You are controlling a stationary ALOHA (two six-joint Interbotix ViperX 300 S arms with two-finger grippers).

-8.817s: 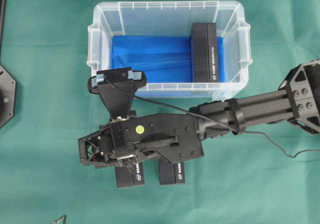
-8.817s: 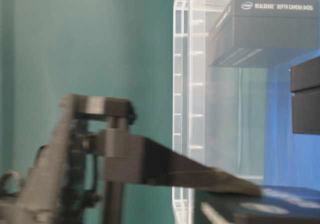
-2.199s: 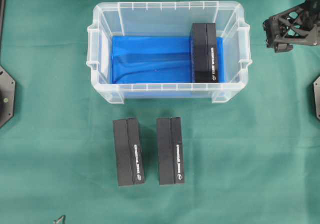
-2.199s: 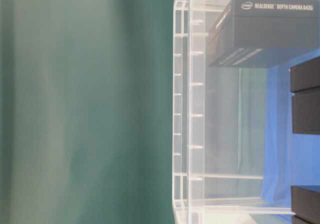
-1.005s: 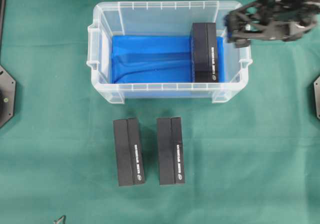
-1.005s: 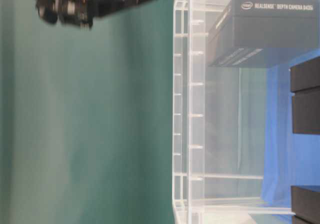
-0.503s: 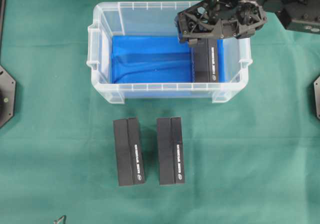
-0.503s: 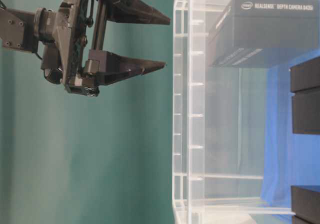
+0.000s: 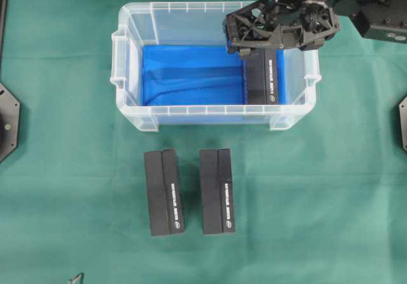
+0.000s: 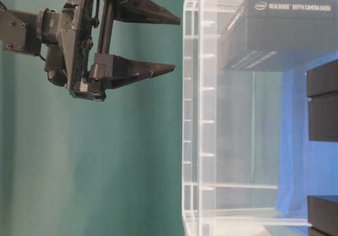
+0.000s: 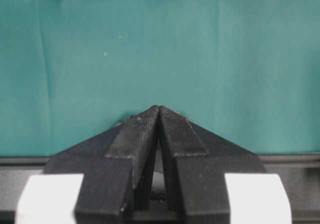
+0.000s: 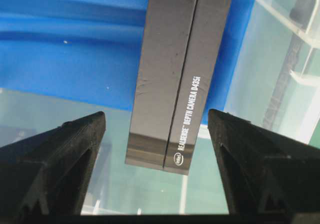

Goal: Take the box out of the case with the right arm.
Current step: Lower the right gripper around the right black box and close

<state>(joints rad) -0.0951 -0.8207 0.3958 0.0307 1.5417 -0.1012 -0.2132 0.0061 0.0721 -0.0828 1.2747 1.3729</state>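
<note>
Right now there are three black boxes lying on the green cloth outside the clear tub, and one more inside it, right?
Not quite. Only two black boxes lie on the green cloth outside: the left box and the right box, as the overhead view shows. One more box is inside the clear tub, just as you said.

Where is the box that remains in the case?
Overhead, the box lies at the case's right end, under the open right gripper.

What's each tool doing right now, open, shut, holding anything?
Left tool: shut, holding nothing.
Right tool: open, empty, fingers either side of the box in the case.
</note>
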